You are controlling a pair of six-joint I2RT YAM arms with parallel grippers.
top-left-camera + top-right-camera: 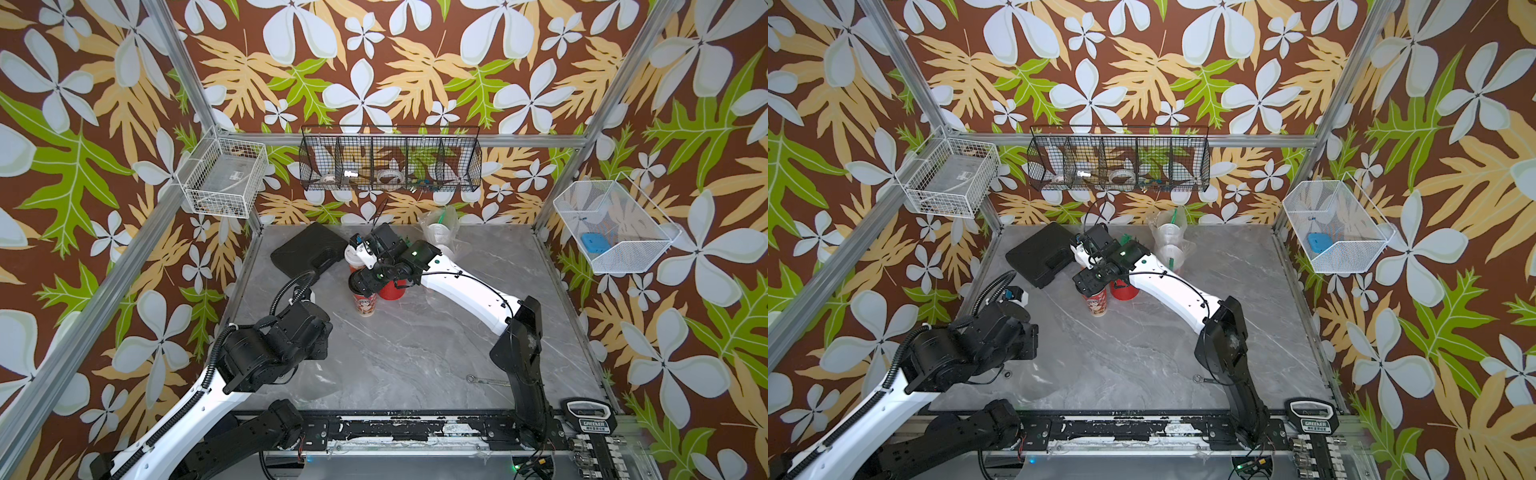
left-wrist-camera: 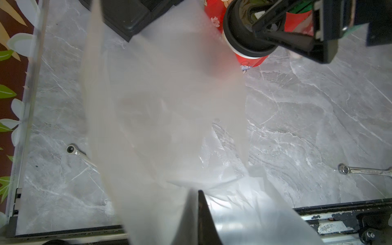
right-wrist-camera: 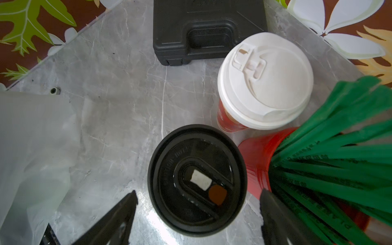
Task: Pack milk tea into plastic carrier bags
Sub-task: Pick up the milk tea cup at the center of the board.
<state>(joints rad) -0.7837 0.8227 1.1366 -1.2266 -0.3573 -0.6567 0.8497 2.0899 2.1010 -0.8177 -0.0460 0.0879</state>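
Note:
A red printed milk tea cup with a black lid (image 3: 197,180) stands mid-table (image 1: 365,305) (image 1: 1097,303). My right gripper (image 3: 198,192) is open above it, one finger on each side of the lid with a gap on both sides. A second milk tea cup with a white lid (image 3: 265,80) (image 1: 353,255) stands just behind. My left gripper (image 2: 196,191) is shut on a clear plastic carrier bag (image 2: 165,106), which hangs from it at the front left (image 1: 328,374) (image 1: 1038,382).
A red cup of green straws (image 3: 328,159) (image 1: 391,289) touches the right finger's side. A black case (image 1: 307,249) lies at the back left. Clear cups in crinkly plastic (image 1: 440,232) stand at the back. Wrenches (image 2: 364,170) (image 2: 78,151) lie near the front.

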